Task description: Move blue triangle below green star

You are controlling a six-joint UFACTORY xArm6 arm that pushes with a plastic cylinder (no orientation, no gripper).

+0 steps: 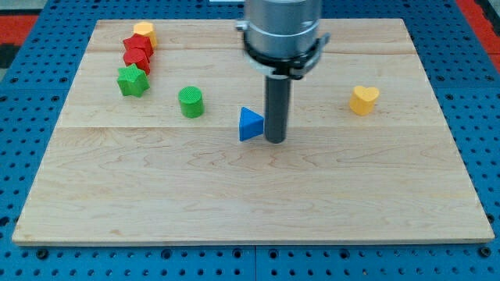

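The blue triangle [250, 125] lies near the middle of the wooden board. The green star [133, 80] sits at the view's upper left, well to the left of the triangle and a little higher. My tip [275, 140] stands right beside the triangle's right edge, touching or nearly touching it. The rod rises straight up from there to the grey arm body at the view's top.
A green cylinder [191, 102] stands between the star and the triangle. Two red blocks [137, 51] and a yellow block [144, 32] are stacked in a line above the star. A yellow heart [363, 99] lies at the right. The board [250, 195] rests on a blue pegboard.
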